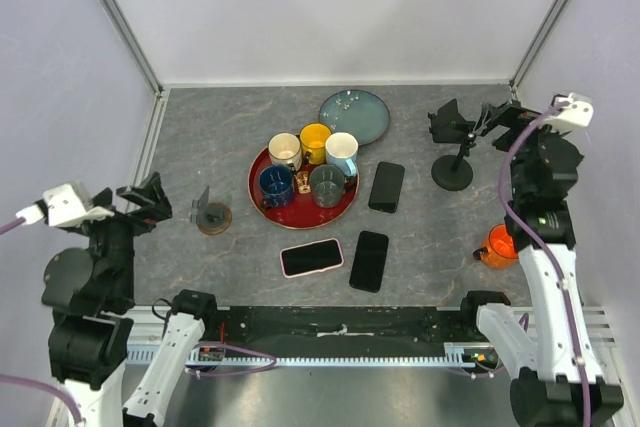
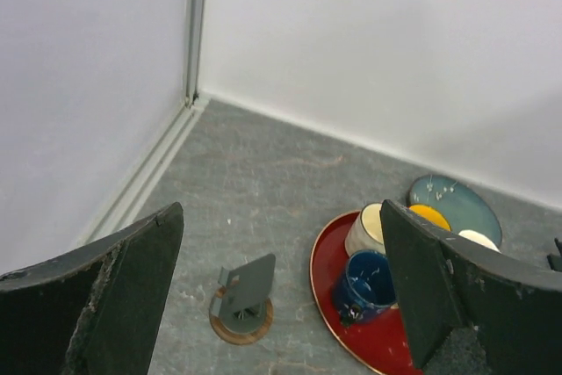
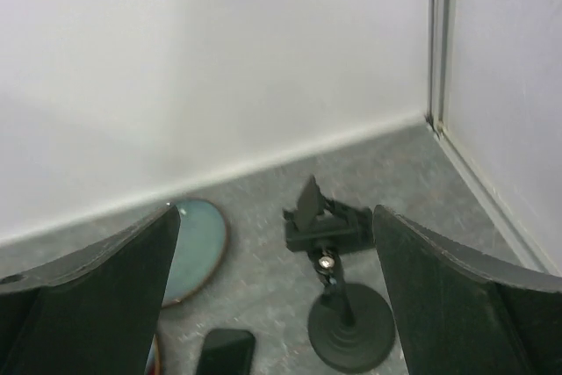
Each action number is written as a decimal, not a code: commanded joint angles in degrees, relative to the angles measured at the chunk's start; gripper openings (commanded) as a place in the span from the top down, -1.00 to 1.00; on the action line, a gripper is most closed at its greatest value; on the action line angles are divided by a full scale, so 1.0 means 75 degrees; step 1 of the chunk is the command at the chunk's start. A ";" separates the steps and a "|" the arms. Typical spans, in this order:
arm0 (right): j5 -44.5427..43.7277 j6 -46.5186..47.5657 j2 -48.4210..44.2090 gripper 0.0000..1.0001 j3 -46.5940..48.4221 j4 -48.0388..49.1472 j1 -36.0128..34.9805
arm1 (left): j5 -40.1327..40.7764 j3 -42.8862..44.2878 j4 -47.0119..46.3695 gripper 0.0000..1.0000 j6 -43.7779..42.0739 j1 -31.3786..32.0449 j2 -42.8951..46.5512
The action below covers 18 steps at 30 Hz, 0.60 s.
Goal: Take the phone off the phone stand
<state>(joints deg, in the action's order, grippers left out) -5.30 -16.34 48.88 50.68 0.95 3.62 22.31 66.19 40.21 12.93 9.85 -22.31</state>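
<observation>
Three phones lie flat on the table: a black one (image 1: 386, 187), another black one (image 1: 369, 260) and a pink-cased one (image 1: 312, 257). A small grey phone stand on a round wooden base (image 1: 210, 212) stands at the left and holds nothing; it also shows in the left wrist view (image 2: 243, 296). A black clamp stand on a round base (image 1: 452, 149) stands at the right, also without a phone (image 3: 338, 239). My left gripper (image 1: 152, 201) is open, raised, left of the grey stand (image 2: 281, 217). My right gripper (image 1: 497, 117) is open, raised, just right of the black stand (image 3: 274, 217).
A red tray (image 1: 300, 224) with several cups sits mid-table. A teal plate (image 1: 355, 115) lies behind it. An orange mug (image 1: 497, 245) stands by the right arm. White walls close in the table at the back and both sides.
</observation>
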 commanded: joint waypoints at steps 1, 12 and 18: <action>-0.0582 0.0034 -0.0727 -0.96 0.0848 -0.1321 -0.0375 | 0.0400 0.0654 -0.0065 -1.00 -0.0716 -0.0024 0.0231; -0.1918 0.0397 -0.2251 -0.96 0.0920 -0.1147 -0.1103 | 0.0565 0.1041 -0.0005 -1.00 -0.0446 -0.0036 0.0267; -0.2410 0.0643 -0.2568 -0.96 0.0545 -0.0830 -0.1478 | 0.0612 0.1065 -0.0005 -1.00 -0.0493 -0.0036 0.0232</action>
<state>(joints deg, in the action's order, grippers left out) -19.31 -13.58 30.65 56.49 -7.62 -6.37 25.67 72.82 40.60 10.79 9.85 -20.53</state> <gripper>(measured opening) 0.982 0.994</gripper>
